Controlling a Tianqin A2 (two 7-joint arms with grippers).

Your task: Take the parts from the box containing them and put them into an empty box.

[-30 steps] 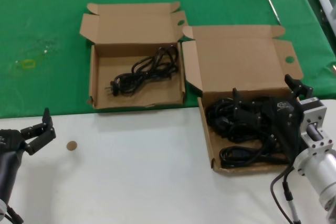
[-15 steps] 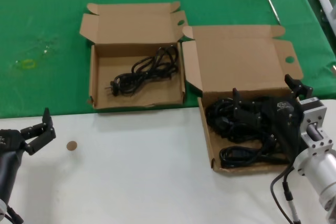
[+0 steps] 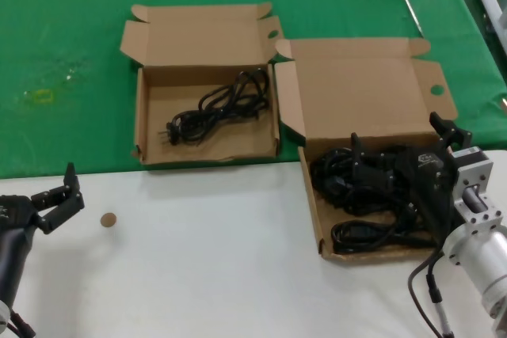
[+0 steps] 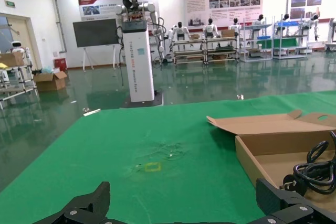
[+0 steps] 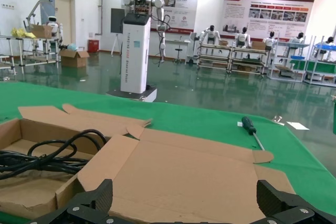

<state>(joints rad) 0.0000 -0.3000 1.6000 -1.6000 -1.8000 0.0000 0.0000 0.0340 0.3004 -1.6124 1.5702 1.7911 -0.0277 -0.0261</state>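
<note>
Lying lengthwise left-to-right, 1 cord (image 3: pixel 215 107) occupies the narrower box (image 3: pixel 141 128); remaining cords (image 3: pixel 348 181) fill the wider box (image 3: pixel 311 195) beneath the right gripper (image 3: pixel 400 148), fingers spread, empty; left gripper (image 3: pixel 57 195) open over the worktop (image 3: pixel 206 259); head and right wrist views show the screwdriver handle (image 5: pixel 247 125).

– What are the boxes made of?
– Brown matt cardboard, both the wide box (image 3: pixel 372 100) and the narrow box (image 3: pixel 202 45).
– And the cords (image 3: pixel 360 187)?
– Black rubber, a bit shiny. They lie inside the boxes.

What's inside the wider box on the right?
A tangle of black cords fills the wider box. The right hand, open, sits over them, hiding cords and floor beneath.
</note>
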